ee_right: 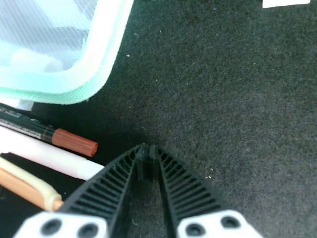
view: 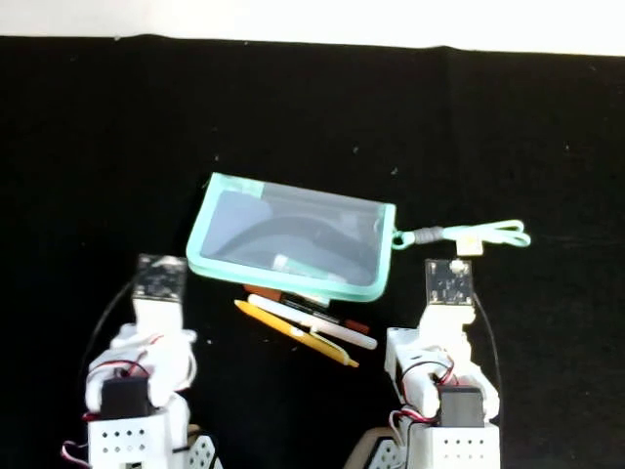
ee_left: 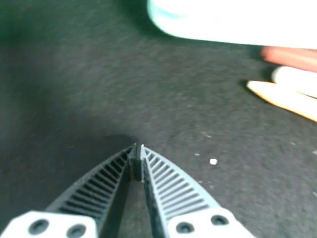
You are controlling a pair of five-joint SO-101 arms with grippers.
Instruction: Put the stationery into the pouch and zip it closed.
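One black-covered table (view: 98, 117) carries all items. A see-through pouch (view: 291, 237) with a mint-green border lies flat around the table's middle. The left tool (ee_left: 137, 148) hangs low over bare cloth near the pouch's left near corner, its tips pressed together on nothing. The right tool (ee_right: 147, 148), likewise pressed together and empty, hangs just beside the pouch's right near corner. A pale green strap (view: 469, 235) runs from the pouch toward the table's right edge. Three pieces of stationery lie outside the pouch, between it and the near edge: a white pen (view: 312, 322), a yellow pen (view: 293, 332), and a brown-capped marker (ee_right: 49, 133) partly under the pouch's border.
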